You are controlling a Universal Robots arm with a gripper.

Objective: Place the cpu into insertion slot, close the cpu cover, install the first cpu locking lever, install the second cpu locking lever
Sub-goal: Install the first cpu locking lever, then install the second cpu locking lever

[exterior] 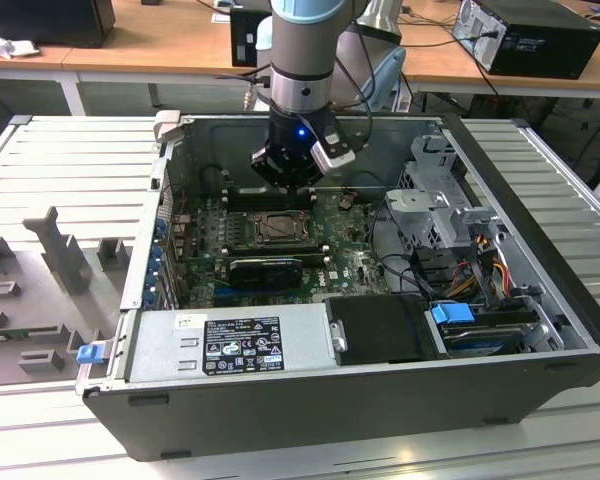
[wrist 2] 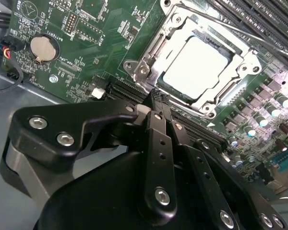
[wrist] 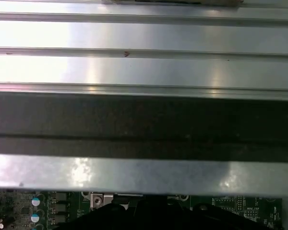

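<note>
Nearest the second wrist view's lens, our gripper has its fingers pressed together on nothing. Just beyond them the cpu lies in the insertion slot with the cpu cover down around it (seemingly flat). For the levers, we judge a slow, square push safest.

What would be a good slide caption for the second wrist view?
Shut gripper hovering beside the insertion slot, with the cpu seated under the closed cpu cover.
</note>
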